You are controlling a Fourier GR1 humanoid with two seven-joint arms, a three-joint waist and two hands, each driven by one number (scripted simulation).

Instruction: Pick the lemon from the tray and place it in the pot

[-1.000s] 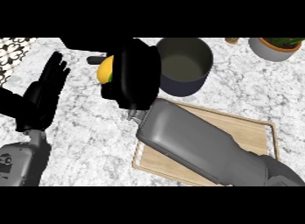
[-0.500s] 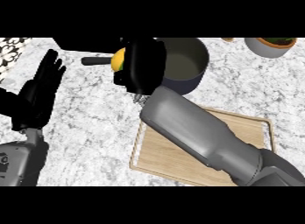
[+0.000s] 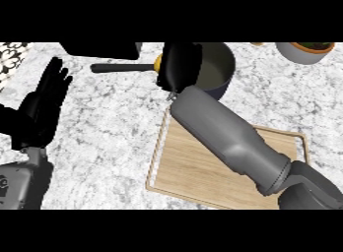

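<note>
I see even, bright light on the counter (image 3: 109,142); soft shadows, no glare; upper-left frame corner darker.

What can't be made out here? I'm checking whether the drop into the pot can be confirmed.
- Yellow lemon, head view: only a sliver shows past the black right hand curled round it.
- Dark round pot: its left rim is hidden by that hand.
- Wooden tray: partly covered by the grey forearm.
- Terracotta planter: cut by the top edge.
</note>
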